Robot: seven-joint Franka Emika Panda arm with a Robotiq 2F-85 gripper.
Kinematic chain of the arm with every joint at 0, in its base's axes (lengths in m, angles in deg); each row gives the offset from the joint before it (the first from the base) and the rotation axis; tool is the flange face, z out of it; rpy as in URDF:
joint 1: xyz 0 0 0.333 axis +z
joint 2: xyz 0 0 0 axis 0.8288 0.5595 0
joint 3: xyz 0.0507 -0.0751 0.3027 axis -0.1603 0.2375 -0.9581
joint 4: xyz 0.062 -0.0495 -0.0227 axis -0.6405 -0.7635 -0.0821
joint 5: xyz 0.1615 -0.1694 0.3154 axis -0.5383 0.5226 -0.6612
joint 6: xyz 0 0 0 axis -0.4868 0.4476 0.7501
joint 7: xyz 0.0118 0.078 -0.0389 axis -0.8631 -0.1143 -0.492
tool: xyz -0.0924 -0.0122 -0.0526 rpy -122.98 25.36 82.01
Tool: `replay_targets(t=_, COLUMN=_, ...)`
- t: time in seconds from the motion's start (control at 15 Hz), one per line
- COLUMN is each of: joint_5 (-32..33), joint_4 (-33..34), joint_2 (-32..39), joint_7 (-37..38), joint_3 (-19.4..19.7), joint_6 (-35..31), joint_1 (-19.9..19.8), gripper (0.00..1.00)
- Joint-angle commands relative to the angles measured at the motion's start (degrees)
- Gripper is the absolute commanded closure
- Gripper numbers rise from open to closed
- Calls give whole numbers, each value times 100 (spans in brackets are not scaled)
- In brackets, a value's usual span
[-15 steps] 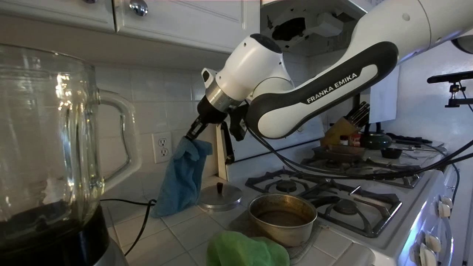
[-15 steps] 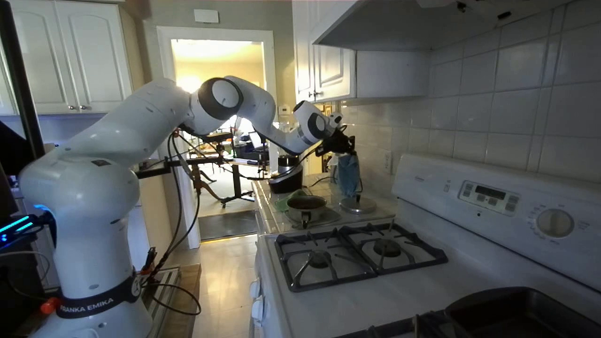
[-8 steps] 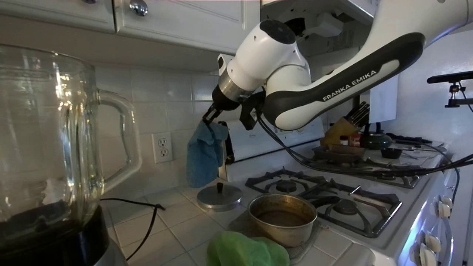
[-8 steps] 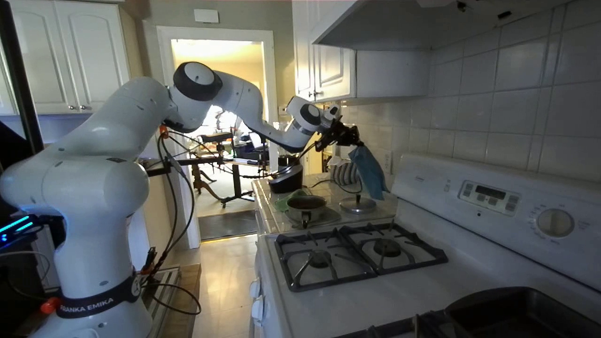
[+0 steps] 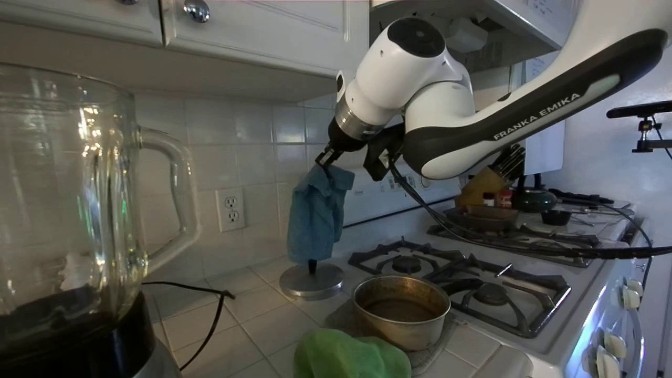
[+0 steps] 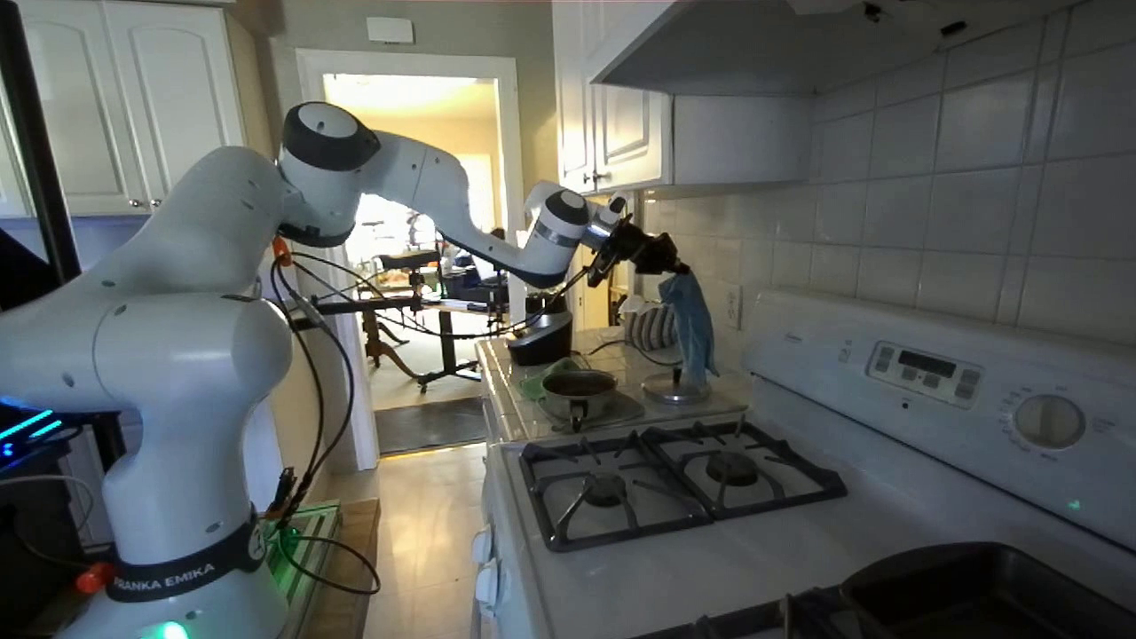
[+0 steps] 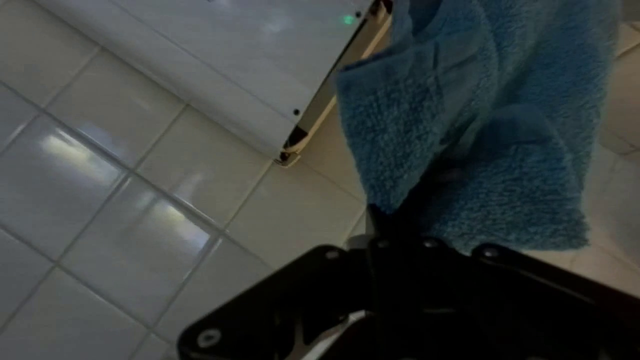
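A blue towel (image 5: 315, 220) hangs down from my gripper (image 5: 323, 161), which is shut on its upper part. In the wrist view the black fingers (image 7: 385, 225) pinch the towel (image 7: 540, 165), and its folds spread to both sides of the tips; the exact pinch point is dark. The same towel (image 6: 694, 324) hangs slightly tilted below the gripper (image 6: 682, 268) in an exterior view. Its lower edge is close to the black knob of a round metal lid (image 5: 315, 286) on the counter; whether they touch I cannot tell.
A metal pot (image 5: 401, 315) stands on the tiled counter beside a green cloth (image 5: 349, 357). Burner grates (image 5: 514, 299) cover the stove. A glass blender (image 5: 58, 210) is close to the camera. A tiled wall and stove back panel (image 6: 914, 382) border the counter; a cabinet (image 5: 262, 31) hangs above.
My gripper has carried the towel up and toward the stove, away from the outlet and blender. The towel's lower end has risen from near the counter. A striped container behind has come into view.
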Motion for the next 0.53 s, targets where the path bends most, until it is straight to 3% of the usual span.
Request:
replay_targets(t=0.0, joint_5=29, joint_4=-592, joint_2=-72, joint_7=345, joint_3=495, joint_6=141, joint_1=500, gripper=99)
replay_targets(t=0.47, joint_5=-162, joint_4=-937, joint_2=-153, joint_7=285, joint_3=603, joint_6=433, joint_1=517, gripper=99)
